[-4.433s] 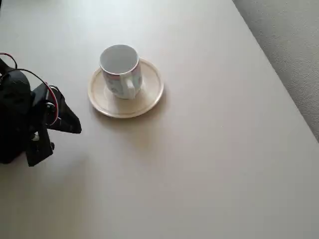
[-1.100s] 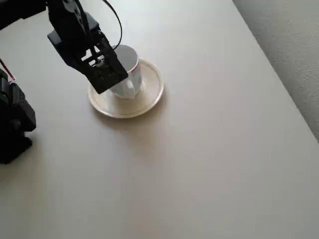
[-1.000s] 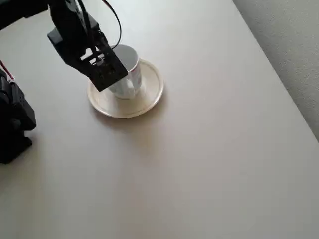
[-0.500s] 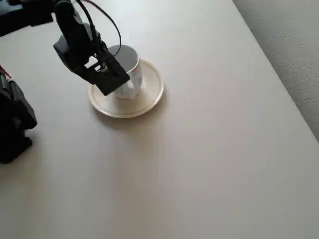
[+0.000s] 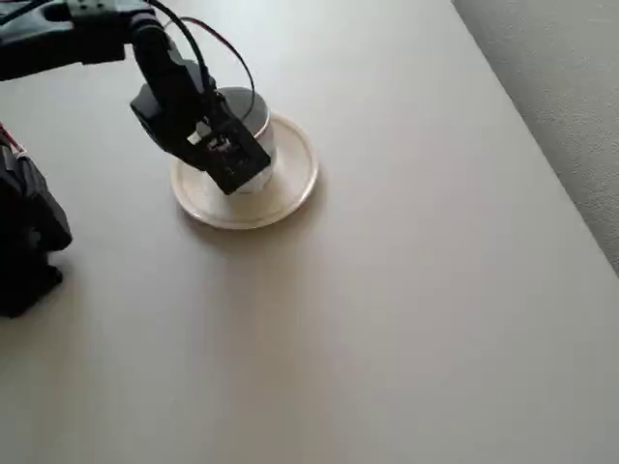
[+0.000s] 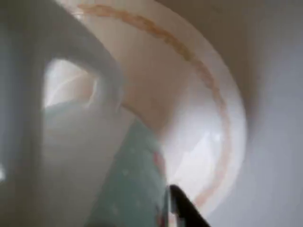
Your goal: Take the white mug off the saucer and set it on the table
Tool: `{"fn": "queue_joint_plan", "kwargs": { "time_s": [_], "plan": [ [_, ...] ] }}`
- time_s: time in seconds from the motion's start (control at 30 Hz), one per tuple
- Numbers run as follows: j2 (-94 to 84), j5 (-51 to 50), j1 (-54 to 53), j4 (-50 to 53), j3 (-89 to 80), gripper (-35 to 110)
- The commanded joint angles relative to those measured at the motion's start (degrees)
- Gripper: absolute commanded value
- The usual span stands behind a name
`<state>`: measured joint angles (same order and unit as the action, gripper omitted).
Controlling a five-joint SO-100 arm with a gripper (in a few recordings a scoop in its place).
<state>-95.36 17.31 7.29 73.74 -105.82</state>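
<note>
- Beige-grey table (image 5: 406,290) fills most of the overhead view, with a strip of textured grey floor (image 5: 571,87) past its straight edge at the upper right.
- On the table toward the upper left sits the saucer (image 5: 290,184), round and cream-white with a raised rim.
- The white mug (image 5: 253,116) stands upright on the saucer; what can be seen of its inside is empty.
- A black robot arm (image 5: 77,24) reaches in from the upper left, and its gripper (image 5: 232,164) hangs over the near side of the mug, hiding much of it.
- Red and black wires (image 5: 218,43) loop above the gripper.
- Part of a second dark arm (image 5: 24,242) sits at the left edge, well apart from the saucer.
- In the blurred wrist view, the mug's loop handle (image 6: 90,61) is very close at the left, with bluish print below it, and the saucer's rim (image 6: 222,123) curves behind.
- One dark fingertip (image 6: 187,210) shows at the bottom beside the mug's wall.
- Whether the claw is wide, narrow or gripping the mug cannot be told.
</note>
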Motion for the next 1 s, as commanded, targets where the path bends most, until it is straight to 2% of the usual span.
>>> {"fn": "queue_joint_plan", "kwargs": {
  "time_s": [0.0,0.17,0.37,0.5,0.8,0.97],
  "plan": [
    [1.8,0.4,-1.0,-1.8,0.2,12],
    [3.6,0.5,-1.5,-3.4,0.2,10],
    [4.5,0.4,-1.8,-4.2,0.7,-2],
    [3.1,0.0,-2.6,-4.5,0.7,-2],
    [-11.4,-1.2,-4.1,-1.7,1.6,-2],
    [-19.4,-2.7,-4.2,3.7,6.6,-2]
  ]
}}
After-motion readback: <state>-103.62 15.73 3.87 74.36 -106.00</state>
